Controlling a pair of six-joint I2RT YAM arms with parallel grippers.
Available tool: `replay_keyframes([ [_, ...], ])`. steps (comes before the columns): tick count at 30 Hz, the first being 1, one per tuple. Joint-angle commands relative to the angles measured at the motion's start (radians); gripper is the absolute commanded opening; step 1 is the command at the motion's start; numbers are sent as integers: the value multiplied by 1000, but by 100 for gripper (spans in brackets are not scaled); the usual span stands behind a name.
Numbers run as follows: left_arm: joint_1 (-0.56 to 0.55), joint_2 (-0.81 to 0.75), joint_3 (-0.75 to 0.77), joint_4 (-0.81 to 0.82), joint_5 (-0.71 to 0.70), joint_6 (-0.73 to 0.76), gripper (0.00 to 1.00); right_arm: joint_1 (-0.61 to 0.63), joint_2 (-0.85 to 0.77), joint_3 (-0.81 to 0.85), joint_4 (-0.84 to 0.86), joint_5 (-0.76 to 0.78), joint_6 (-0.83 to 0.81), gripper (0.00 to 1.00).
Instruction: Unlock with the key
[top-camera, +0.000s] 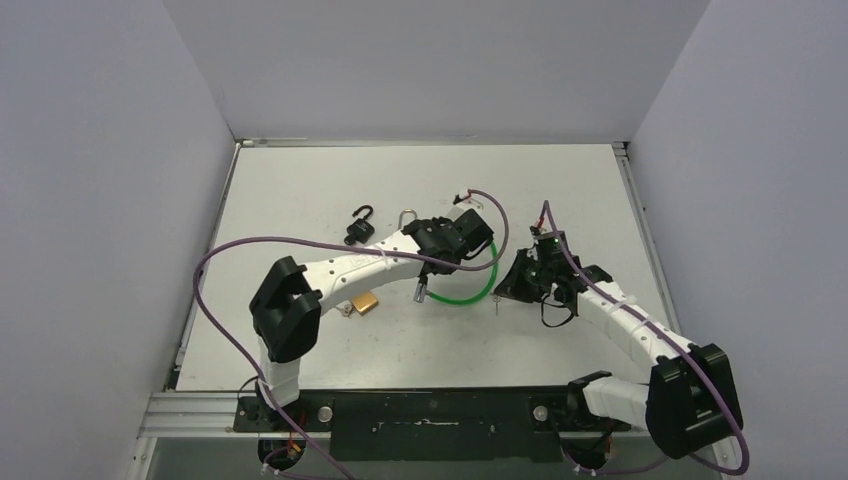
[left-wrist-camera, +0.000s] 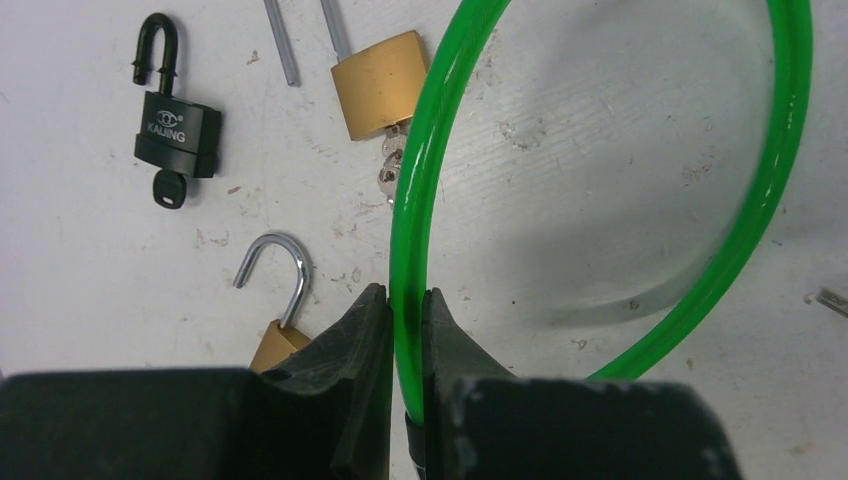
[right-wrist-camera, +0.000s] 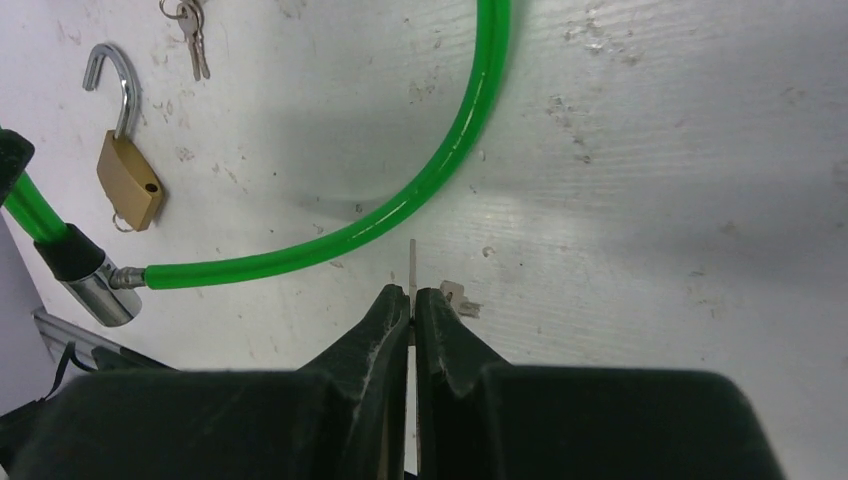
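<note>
A green cable lock (top-camera: 470, 296) is held looped above mid-table; its chrome lock head (right-wrist-camera: 96, 291) has one cable end plugged into it. My left gripper (left-wrist-camera: 405, 296) is shut on the green cable (left-wrist-camera: 420, 180), close to its black sleeve. To the right of the loop, my right gripper (right-wrist-camera: 412, 294) is shut on a thin key (right-wrist-camera: 413, 262). The key is seen edge-on, its blade poking out past the fingertips just above the table. In the top view the right gripper (top-camera: 507, 291) sits beside the loop, apart from the lock head (top-camera: 420, 292).
A black padlock (left-wrist-camera: 178, 130) with open shackle and a key in it lies at the far left. Near the cable lie two brass padlocks (left-wrist-camera: 380, 85) (left-wrist-camera: 277, 343), a loose key bunch (right-wrist-camera: 192, 30) and a small metal piece (right-wrist-camera: 456, 296). Grey walls enclose the table.
</note>
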Motion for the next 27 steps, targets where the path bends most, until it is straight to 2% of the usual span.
replay_keyframes([
  [1,36,-101,-21,88,151,-56,0,0,60,-1,131,-116,-22,0],
  [8,115,-199,-118,205,362,-131,0,5,184,30,179,-121,-35,0],
  [13,188,-269,-221,321,515,-208,0,10,184,4,208,-119,-20,0],
  [23,295,-398,-481,714,811,-467,0,12,164,-95,388,-178,36,0],
  [27,326,-432,-580,936,914,-574,0,13,162,-112,411,-192,40,0],
])
